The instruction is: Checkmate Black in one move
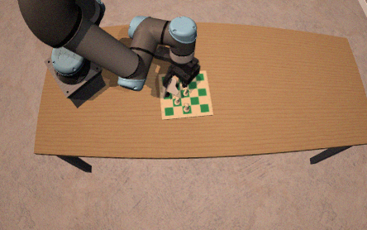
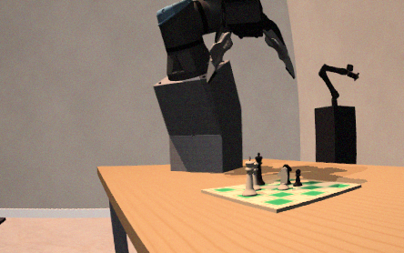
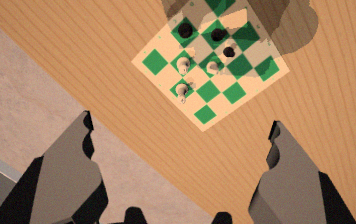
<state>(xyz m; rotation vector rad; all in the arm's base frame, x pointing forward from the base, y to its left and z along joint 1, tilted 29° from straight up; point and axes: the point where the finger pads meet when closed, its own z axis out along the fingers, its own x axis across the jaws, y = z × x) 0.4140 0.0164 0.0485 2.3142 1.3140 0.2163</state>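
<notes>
A small green-and-cream chessboard (image 1: 187, 97) lies on the wooden table; it also shows in the side view (image 2: 282, 193) and in the wrist view (image 3: 211, 65). Three white pieces stand on it: one (image 3: 182, 90) near the board's edge, one (image 3: 183, 63) beside it and one (image 3: 213, 67) toward the middle. Three black pieces (image 3: 185, 30) (image 3: 218, 35) (image 3: 229, 51) stand on the far side, partly in the arm's shadow. My gripper (image 2: 247, 56) hangs high above the board, open and empty. Its two fingers frame the bottom of the wrist view.
The arm's base (image 1: 72, 68) stands at the table's left end. A dark pedestal with a small arm (image 2: 336, 132) stands behind the table in the side view. The table edge runs close to the board's left in the wrist view.
</notes>
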